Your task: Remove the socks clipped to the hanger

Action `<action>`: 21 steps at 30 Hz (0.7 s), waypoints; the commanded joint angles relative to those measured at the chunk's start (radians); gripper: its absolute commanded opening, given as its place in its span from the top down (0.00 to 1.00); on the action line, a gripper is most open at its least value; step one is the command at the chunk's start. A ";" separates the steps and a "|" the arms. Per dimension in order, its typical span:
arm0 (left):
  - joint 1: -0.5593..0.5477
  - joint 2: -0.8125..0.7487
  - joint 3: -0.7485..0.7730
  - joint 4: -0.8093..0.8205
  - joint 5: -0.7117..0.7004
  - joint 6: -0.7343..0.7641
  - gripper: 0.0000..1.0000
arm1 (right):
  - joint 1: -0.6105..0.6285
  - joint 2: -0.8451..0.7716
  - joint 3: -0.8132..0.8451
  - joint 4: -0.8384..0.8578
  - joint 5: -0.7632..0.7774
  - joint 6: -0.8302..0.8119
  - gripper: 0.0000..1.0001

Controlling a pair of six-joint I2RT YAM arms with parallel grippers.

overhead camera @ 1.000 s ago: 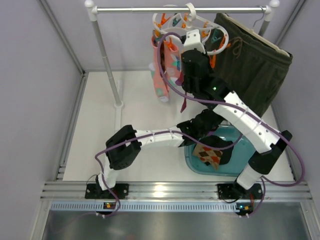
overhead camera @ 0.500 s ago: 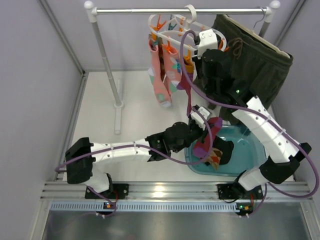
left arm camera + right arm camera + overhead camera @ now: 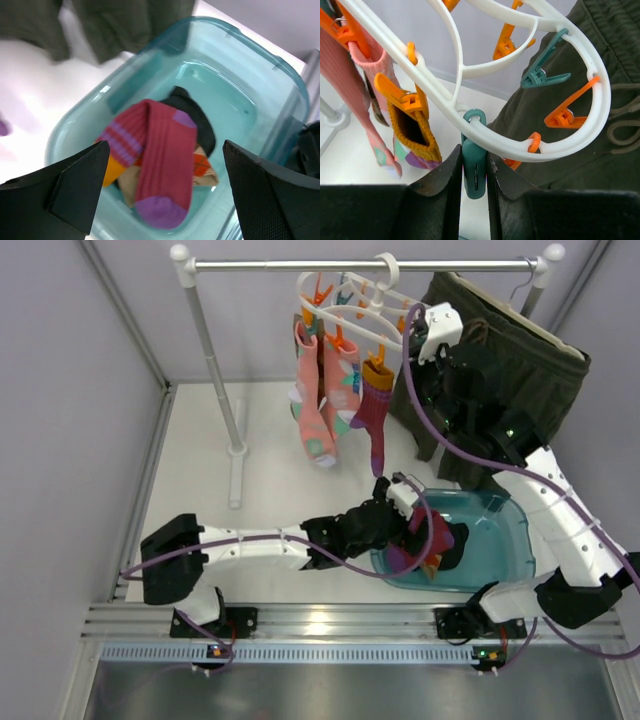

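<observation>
Four socks (image 3: 335,390) hang clipped to the hanger (image 3: 345,302) on the rail (image 3: 260,260): two pink, one brown patterned, one magenta with an orange cuff. Magenta, black and argyle ones lie in the teal tub (image 3: 500,540) on the desk (image 3: 200,490). My left claw (image 3: 165,145) gapes wide, released, above the tub. My right claw (image 3: 474,160) is clenched on a teal clip (image 3: 474,180) at the hanger's rim, beside the olive shorts (image 3: 600,60).

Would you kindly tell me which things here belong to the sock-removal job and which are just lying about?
Job in hand: hanger; teal clip pinched by the right gripper; hanging socks; socks in the tub; tub.
Just lying about: shorts; rail.
</observation>
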 commanded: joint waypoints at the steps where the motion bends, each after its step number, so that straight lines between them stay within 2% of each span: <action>1: 0.004 -0.138 -0.017 -0.032 -0.212 0.012 0.02 | -0.054 -0.070 -0.042 -0.052 -0.152 0.035 0.97; 3: 0.006 -0.180 -0.029 -0.052 -0.305 0.009 0.02 | -0.071 -0.088 -0.057 -0.047 -0.232 0.041 0.97; 4: 0.013 -0.191 -0.038 -0.054 -0.401 0.007 0.02 | -0.082 -0.105 -0.074 -0.044 -0.266 0.046 0.95; 7: 0.062 -0.187 -0.012 -0.052 -0.465 0.017 0.02 | -0.093 -0.127 -0.106 -0.026 -0.303 0.052 0.92; 9: 0.093 -0.159 0.031 -0.052 -0.473 0.056 0.02 | -0.101 -0.134 -0.117 -0.017 -0.343 0.058 0.89; 11: 0.134 -0.107 0.105 -0.051 -0.465 0.104 0.02 | -0.104 -0.134 -0.117 -0.015 -0.355 0.061 0.77; 18: 0.266 0.046 0.290 -0.049 -0.382 0.147 0.02 | -0.119 -0.130 -0.111 -0.018 -0.378 0.064 0.74; 21: 0.309 0.111 0.353 -0.049 -0.362 0.165 0.10 | -0.121 -0.138 -0.119 -0.018 -0.393 0.075 0.69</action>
